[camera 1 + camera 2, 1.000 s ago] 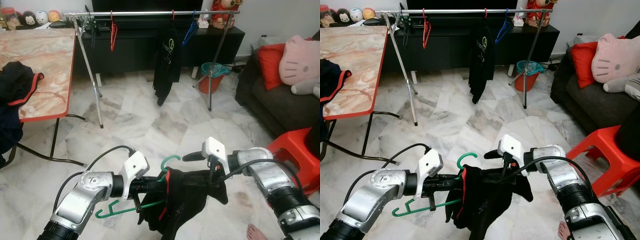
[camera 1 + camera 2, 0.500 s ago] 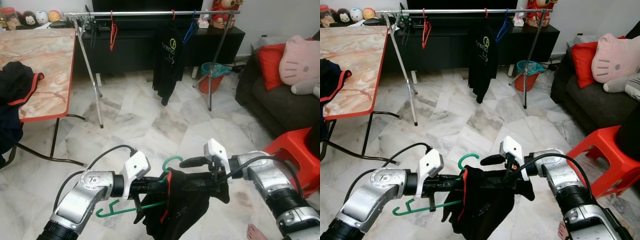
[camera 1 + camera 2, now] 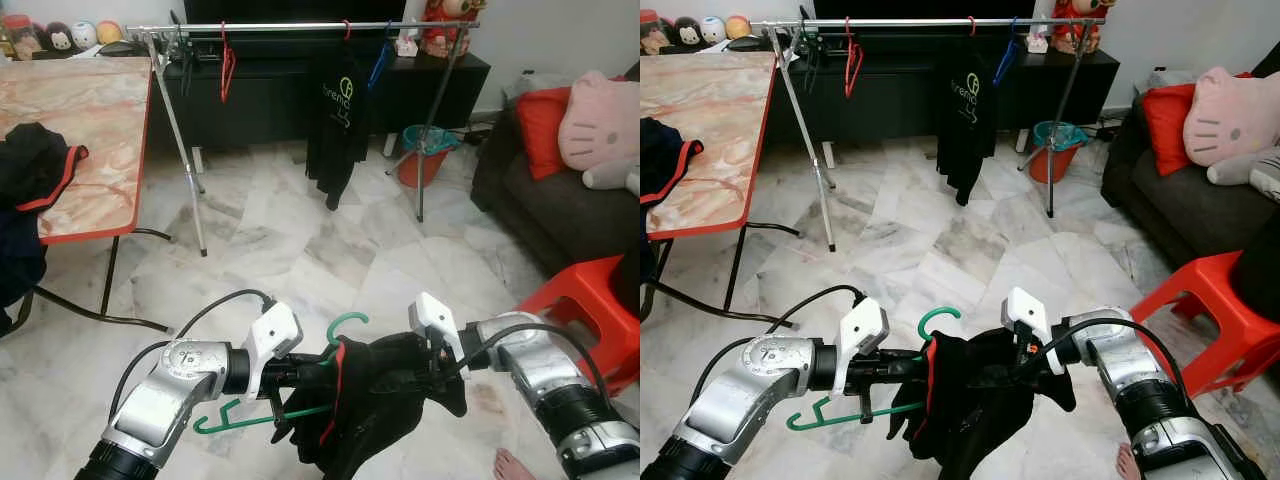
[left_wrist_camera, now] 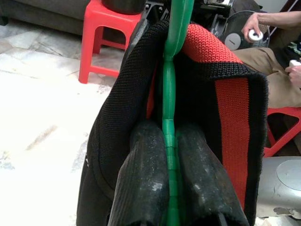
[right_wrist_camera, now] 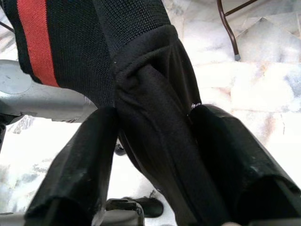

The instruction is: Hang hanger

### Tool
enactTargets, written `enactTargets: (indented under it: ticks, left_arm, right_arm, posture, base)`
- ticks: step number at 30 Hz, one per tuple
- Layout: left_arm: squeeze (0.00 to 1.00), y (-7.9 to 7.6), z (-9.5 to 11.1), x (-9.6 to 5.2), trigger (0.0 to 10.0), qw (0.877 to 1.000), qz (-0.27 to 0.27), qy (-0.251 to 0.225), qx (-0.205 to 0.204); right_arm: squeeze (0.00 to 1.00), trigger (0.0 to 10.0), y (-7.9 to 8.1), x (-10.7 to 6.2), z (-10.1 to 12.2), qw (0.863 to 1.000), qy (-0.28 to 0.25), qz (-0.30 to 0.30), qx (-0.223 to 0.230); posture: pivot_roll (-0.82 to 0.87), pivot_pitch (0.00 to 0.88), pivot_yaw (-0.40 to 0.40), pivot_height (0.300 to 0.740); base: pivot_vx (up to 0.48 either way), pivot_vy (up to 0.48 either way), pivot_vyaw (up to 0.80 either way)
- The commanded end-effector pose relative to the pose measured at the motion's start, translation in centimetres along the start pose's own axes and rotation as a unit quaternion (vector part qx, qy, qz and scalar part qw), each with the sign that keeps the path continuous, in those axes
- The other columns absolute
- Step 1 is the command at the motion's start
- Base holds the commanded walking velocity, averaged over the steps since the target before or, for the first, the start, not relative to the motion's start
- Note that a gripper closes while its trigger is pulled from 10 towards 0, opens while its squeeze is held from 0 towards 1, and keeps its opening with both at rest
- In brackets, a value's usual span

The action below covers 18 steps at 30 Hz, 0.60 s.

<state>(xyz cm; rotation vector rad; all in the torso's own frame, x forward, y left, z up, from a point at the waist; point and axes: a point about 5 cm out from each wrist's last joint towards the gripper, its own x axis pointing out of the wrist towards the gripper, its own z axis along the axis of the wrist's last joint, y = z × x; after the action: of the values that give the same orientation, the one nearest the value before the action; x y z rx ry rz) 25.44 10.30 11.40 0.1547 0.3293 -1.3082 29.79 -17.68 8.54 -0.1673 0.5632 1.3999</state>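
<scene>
With the left tool (image 3: 283, 378) clamped on the green hanger (image 3: 330, 345) well above the floor and the right tool (image 5: 155, 141) pinching its black garment (image 3: 375, 400), the cloth could slip off before reaching the distant rail (image 3: 300, 26).

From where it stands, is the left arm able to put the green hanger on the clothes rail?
Probably not yet. The left tool grips the green hanger, while the rail stands across open floor, beyond arm's length.
</scene>
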Motion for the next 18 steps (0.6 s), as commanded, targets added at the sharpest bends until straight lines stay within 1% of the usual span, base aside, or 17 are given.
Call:
enactTargets:
  ticks: [1, 13, 18]
  left_arm:
    - [0.0, -0.05, 1.31, 0.35, 10.0, 1.0, -0.012, -0.02, 0.014]
    - [0.0, -0.1, 1.28, 0.44, 10.0, 1.0, -0.011, -0.022, 0.012]
    - [0.0, -0.12, 1.36, 0.57, 10.0, 1.0, -0.012, -0.024, 0.013]
  right_arm:
    - [0.0, 0.0, 0.01, -0.22, -0.35, 1.0, 0.011, 0.0, 0.0]
    - [0.0, 0.0, -0.03, 0.22, -0.4, 1.0, 0.01, 0.0, 0.001]
    - [0.0, 0.0, 0.19, 0.49, -0.36, 1.0, 0.007, 0.01, -0.001]
  posture:
    - [0.05, 0.046, -0.112, 0.74]
    - [0.05, 0.048, -0.113, 0.74]
    - [0.05, 0.047, -0.113, 0.74]
  base:
    - [0.0, 0.0, 0.0]
    - [0.0, 0.0, 0.0]
    - [0.0, 0.0, 0.0]
